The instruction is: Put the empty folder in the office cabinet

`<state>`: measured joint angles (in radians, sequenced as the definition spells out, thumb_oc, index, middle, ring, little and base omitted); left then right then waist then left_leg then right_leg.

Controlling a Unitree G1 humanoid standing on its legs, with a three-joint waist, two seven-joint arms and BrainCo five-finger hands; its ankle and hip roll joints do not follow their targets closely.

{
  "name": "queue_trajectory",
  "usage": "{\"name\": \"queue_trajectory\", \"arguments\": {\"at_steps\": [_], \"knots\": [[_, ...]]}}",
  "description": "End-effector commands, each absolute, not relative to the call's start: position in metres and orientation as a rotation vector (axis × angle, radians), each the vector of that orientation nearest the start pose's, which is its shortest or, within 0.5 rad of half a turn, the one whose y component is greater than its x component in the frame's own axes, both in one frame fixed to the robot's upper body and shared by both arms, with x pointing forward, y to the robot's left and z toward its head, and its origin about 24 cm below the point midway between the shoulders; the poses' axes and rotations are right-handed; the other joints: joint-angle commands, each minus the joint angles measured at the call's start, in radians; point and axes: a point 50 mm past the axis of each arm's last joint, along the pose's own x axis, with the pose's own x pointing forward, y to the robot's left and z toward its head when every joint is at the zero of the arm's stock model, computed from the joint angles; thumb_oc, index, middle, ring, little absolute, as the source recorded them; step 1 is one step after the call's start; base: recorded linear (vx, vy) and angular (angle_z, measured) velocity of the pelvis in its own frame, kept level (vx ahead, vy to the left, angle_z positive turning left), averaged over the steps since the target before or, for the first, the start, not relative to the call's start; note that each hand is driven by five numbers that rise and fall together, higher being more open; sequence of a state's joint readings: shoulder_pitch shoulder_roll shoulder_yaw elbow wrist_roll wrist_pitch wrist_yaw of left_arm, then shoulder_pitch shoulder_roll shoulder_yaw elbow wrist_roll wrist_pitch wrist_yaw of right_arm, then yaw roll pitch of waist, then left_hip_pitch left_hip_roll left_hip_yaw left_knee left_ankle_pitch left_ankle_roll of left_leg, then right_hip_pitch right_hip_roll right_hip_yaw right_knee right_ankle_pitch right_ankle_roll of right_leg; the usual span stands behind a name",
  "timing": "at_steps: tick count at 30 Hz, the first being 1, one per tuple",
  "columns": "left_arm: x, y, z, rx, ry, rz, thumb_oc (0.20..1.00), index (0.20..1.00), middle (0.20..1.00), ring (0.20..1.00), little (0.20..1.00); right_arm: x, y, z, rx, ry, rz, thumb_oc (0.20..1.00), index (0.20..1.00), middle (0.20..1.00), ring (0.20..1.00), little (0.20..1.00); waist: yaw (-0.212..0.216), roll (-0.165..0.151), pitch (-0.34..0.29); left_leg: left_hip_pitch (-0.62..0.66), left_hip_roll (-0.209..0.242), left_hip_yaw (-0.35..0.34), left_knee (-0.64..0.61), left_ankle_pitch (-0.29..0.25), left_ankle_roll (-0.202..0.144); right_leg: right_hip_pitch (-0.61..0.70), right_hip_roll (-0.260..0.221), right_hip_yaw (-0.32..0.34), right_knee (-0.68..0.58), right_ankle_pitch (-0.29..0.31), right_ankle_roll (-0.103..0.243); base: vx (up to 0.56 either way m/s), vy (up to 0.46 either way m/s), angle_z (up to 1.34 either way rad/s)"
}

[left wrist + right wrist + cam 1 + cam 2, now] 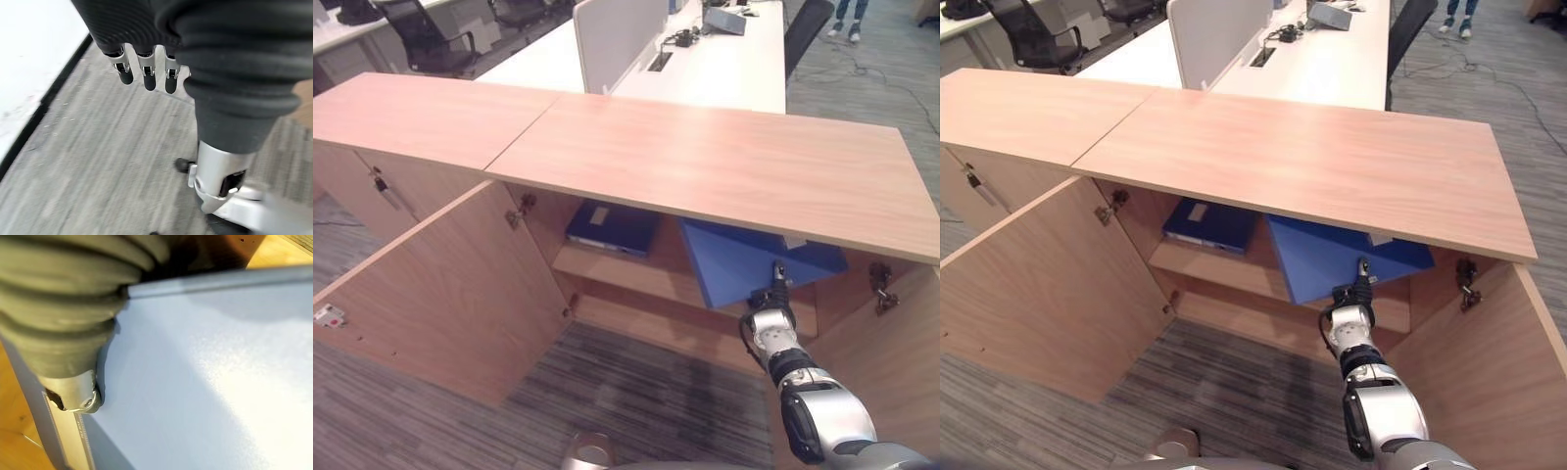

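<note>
A large blue folder (734, 259) leans tilted in the right half of the open wooden cabinet (705, 157), with its lower corner sticking out past the shelf (626, 274). My right hand (771, 299) reaches up from the lower right and grips the folder's lower edge. In the right wrist view the thumb (78, 396) lies pressed on the folder's pale blue face (205, 382) close to its edge, and the fingers are hidden behind it. My left hand (146, 73) hangs over grey carpet, fingers relaxed and holding nothing.
A second dark blue folder (612, 227) lies flat on the shelf's left part. Both cabinet doors stand open, the left door (450, 294) and the right door (891, 362). Behind the cabinet are a white desk (705, 69), office chairs (426, 39) and a person's legs (847, 20).
</note>
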<state>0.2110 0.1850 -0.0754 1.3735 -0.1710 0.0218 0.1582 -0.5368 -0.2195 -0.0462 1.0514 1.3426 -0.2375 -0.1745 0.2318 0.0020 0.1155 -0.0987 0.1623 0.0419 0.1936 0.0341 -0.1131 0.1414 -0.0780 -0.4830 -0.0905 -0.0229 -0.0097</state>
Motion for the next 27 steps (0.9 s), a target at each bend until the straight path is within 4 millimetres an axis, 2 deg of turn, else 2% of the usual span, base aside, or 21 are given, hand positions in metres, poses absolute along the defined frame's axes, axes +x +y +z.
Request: {"name": "queue_trajectory", "arguments": {"at_steps": [1, 5, 6, 8, 9, 10, 11, 14, 15, 16, 19, 22, 23, 26, 27], "knots": [[-0.073, 0.236, -0.165, 0.224, 1.706, 0.346, 1.000, 1.000, 1.000, 1.000, 1.000, 0.323, -0.240, -0.002, 1.020, 0.135, -0.581, 0.200, 0.200, 0.200, 0.200, 0.200, 0.057, 0.015, 0.003, -0.122, 0.009, -0.048, -0.200, 0.192, -0.022, 0.016, -0.024, 0.000, 0.096, -0.088, 0.082, 0.12, 0.124, 0.03], [-0.080, 0.234, -0.164, 0.199, 1.722, 0.370, 1.000, 1.000, 1.000, 1.000, 1.000, 0.323, -0.247, 0.001, 1.007, 0.121, -0.589, 0.200, 0.200, 0.200, 0.200, 0.200, 0.069, 0.028, 0.012, -0.158, 0.020, -0.045, -0.272, 0.188, -0.041, 0.038, -0.038, 0.033, 0.094, -0.110, 0.102, 0.12, 0.089, -0.18], [-0.083, 0.233, -0.164, 0.189, 1.730, 0.377, 1.000, 1.000, 1.000, 1.000, 1.000, 0.324, -0.249, 0.003, 0.997, 0.119, -0.587, 0.200, 0.200, 0.200, 0.200, 0.200, 0.074, 0.042, 0.013, -0.178, 0.028, -0.041, -0.278, 0.205, -0.035, 0.040, -0.041, 0.031, 0.095, -0.101, 0.106, 0.06, 0.143, -0.35], [-0.089, 0.231, -0.163, 0.180, 1.744, 0.386, 1.000, 1.000, 1.000, 1.000, 1.000, 0.323, -0.254, 0.004, 0.973, 0.121, -0.590, 0.200, 0.200, 0.200, 0.200, 0.200, 0.078, 0.055, 0.006, -0.194, 0.045, -0.034, -0.281, 0.192, -0.049, 0.069, -0.048, 0.051, 0.092, -0.128, 0.114, 0.19, 0.185, -0.32], [-0.091, 0.229, -0.163, 0.178, 1.750, 0.383, 1.000, 1.000, 1.000, 1.000, 1.000, 0.322, -0.257, 0.005, 0.963, 0.117, -0.595, 0.200, 0.200, 0.200, 0.200, 0.200, 0.083, 0.070, 0.005, -0.204, 0.057, -0.015, -0.281, 0.206, -0.046, 0.077, -0.051, 0.048, 0.094, -0.127, 0.114, 0.26, 0.178, -0.31], [-0.094, 0.227, -0.163, 0.171, 1.759, 0.384, 1.000, 1.000, 1.000, 1.000, 1.000, 0.322, -0.259, 0.007, 0.957, 0.110, -0.591, 0.200, 0.200, 0.200, 0.200, 0.200, 0.080, 0.072, -0.003, -0.201, 0.064, -0.009, -0.281, 0.198, -0.052, 0.093, -0.052, 0.059, 0.092, -0.142, 0.115, 0.34, 0.346, -0.31], [-0.103, 0.219, -0.162, 0.145, 1.786, 0.385, 1.000, 1.000, 1.000, 1.000, 1.000, 0.321, -0.255, 0.006, 0.962, 0.113, -0.573, 0.200, 0.200, 0.200, 0.200, 0.200, 0.091, 0.093, -0.028, -0.180, 0.070, -0.009, -0.281, 0.222, -0.043, 0.115, -0.059, 0.071, 0.093, -0.137, 0.128, 0.31, 0.249, -0.17], [-0.108, 0.216, -0.162, 0.133, 1.805, 0.395, 1.000, 1.000, 1.000, 1.000, 1.000, 0.318, -0.255, 0.004, 0.962, 0.100, -0.574, 0.200, 0.200, 0.200, 0.200, 0.200, 0.097, 0.098, -0.053, -0.172, 0.062, -0.018, -0.281, 0.212, -0.046, 0.124, -0.081, 0.073, 0.092, -0.140, 0.141, 0.36, 0.371, -0.16], [-0.106, 0.217, -0.161, 0.142, 1.800, 0.402, 1.000, 1.000, 1.000, 1.000, 1.000, 0.312, -0.249, -0.005, 0.981, 0.125, -0.580, 0.200, 0.200, 0.200, 0.200, 0.200, 0.099, 0.083, -0.076, -0.147, 0.040, -0.002, -0.281, 0.210, -0.036, 0.138, -0.129, 0.068, 0.084, -0.113, 0.170, 0.44, 0.378, -0.11], [-0.101, 0.220, -0.162, 0.158, 1.785, 0.396, 1.000, 1.000, 1.000, 1.000, 1.000, 0.309, -0.249, -0.010, 0.984, 0.137, -0.589, 0.200, 0.200, 0.200, 0.200, 0.200, 0.099, 0.073, -0.084, -0.139, 0.028, 0.017, -0.277, 0.209, -0.030, 0.146, -0.155, 0.059, 0.085, -0.097, 0.185, 0.56, 0.470, -0.09], [-0.085, 0.232, -0.164, 0.199, 1.730, 0.396, 1.000, 1.000, 1.000, 1.000, 1.000, 0.306, -0.243, -0.019, 0.997, 0.180, -0.597, 0.200, 0.200, 0.200, 0.200, 0.200, 0.094, 0.031, -0.101, -0.096, -0.040, 0.066, -0.268, 0.152, 0.010, 0.145, -0.258, 0.054, 0.107, -0.020, 0.226, 0.38, 0.340, -0.10], [-0.069, 0.238, -0.165, 0.249, 1.685, 0.356, 1.000, 1.000, 1.000, 1.000, 1.000, 0.305, -0.239, -0.022, 0.996, 0.201, -0.604, 0.200, 0.200, 0.200, 0.200, 0.200, 0.089, -0.003, -0.115, -0.078, -0.122, 0.093, -0.268, 0.110, 0.056, 0.118, -0.349, 0.047, 0.143, 0.103, 0.265, 0.32, 0.368, -0.15], [-0.064, 0.239, -0.166, 0.270, 1.671, 0.333, 1.000, 1.000, 1.000, 1.000, 1.000, 0.304, -0.237, -0.024, 0.988, 0.214, -0.604, 0.200, 0.200, 0.200, 0.200, 0.200, 0.086, -0.010, -0.121, -0.065, -0.153, 0.094, -0.266, 0.089, 0.075, 0.114, -0.381, 0.046, 0.178, 0.150, 0.272, 0.32, 0.387, -0.27], [-0.053, 0.251, -0.164, 0.306, 1.642, 0.343, 1.000, 1.000, 1.000, 1.000, 1.000, 0.301, -0.228, -0.029, 0.981, 0.235, -0.586, 0.200, 0.200, 0.200, 0.200, 0.200, 0.064, -0.012, -0.115, -0.002, -0.222, 0.098, -0.273, 0.039, 0.128, 0.060, -0.467, 0.044, 0.363, 0.205, 0.251, 0.30, 0.390, -0.04], [-0.047, 0.258, -0.163, 0.325, 1.626, 0.357, 1.000, 1.000, 1.000, 1.000, 1.000, 0.302, -0.218, -0.028, 0.981, 0.240, -0.553, 0.200, 0.200, 0.200, 0.200, 0.200, 0.045, -0.013, -0.097, 0.046, -0.231, 0.108, -0.280, -0.011, 0.134, 0.019, -0.490, 0.011, 0.443, 0.216, 0.254, 0.30, 0.347, 0.08]]}}
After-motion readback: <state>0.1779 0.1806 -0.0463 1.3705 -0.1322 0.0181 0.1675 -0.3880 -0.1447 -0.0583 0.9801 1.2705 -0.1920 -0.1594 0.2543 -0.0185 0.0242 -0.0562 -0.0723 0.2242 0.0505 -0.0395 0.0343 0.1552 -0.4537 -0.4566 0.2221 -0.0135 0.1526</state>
